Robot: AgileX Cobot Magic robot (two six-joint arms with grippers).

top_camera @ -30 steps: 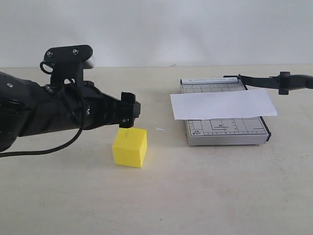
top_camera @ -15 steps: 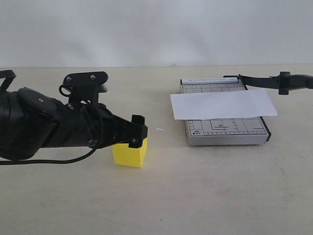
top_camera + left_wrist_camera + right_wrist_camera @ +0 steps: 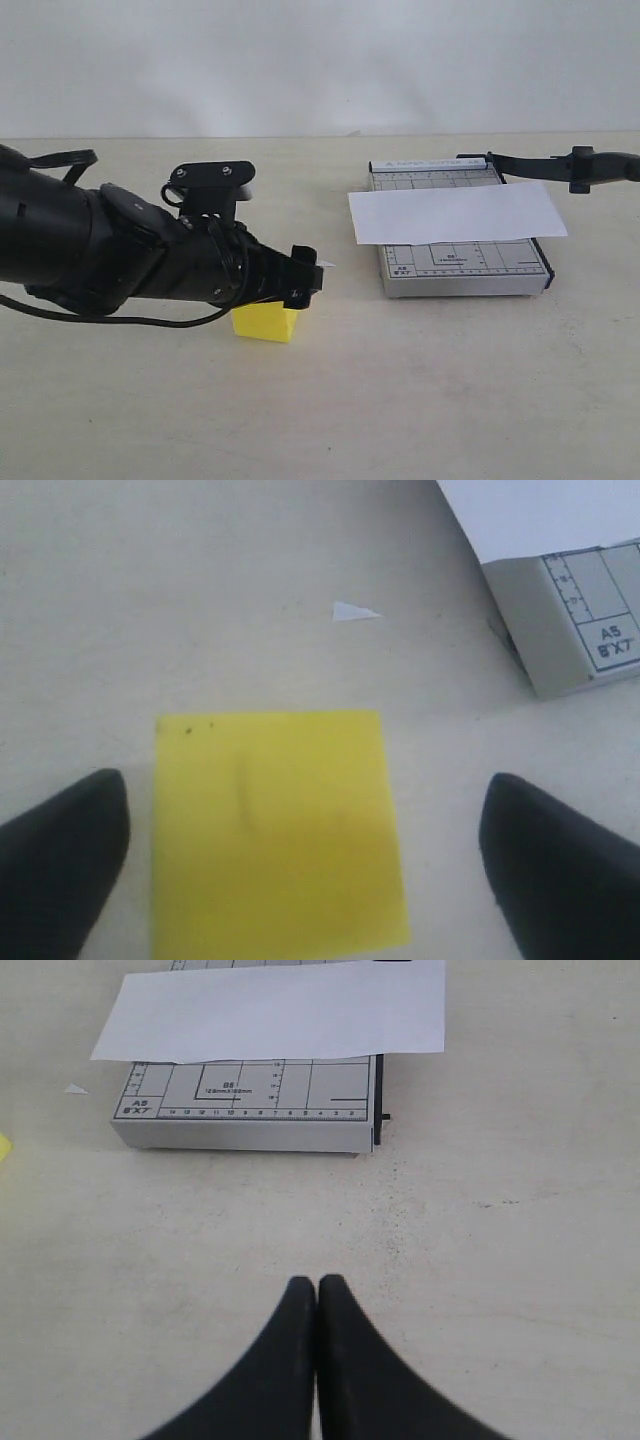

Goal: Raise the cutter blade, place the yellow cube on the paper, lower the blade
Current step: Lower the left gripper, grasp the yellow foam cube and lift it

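The yellow cube (image 3: 266, 324) rests on the table left of the grey trimmer board (image 3: 460, 270), its top hidden by my left arm. My left gripper (image 3: 305, 283) is open and low over the cube (image 3: 275, 830), one finger on each side: the left gripper (image 3: 303, 785) has a gap to the cube on one side and sits close on the other. The white paper (image 3: 455, 212) lies across the board. The black cutter blade (image 3: 560, 165) stands raised off the board's far right. My right gripper (image 3: 317, 1286) is shut and empty, short of the board (image 3: 245, 1135) and paper (image 3: 275, 1010).
A tiny white scrap (image 3: 326, 264) lies between cube and board, also seen as the scrap (image 3: 355, 611) in the left wrist view. A pale wall runs behind the table. The left arm's cable trails near the table's left edge.
My left arm has moved right and down, from above and behind the cube to straddling it, covering most of it. Blade, paper and board have not moved.
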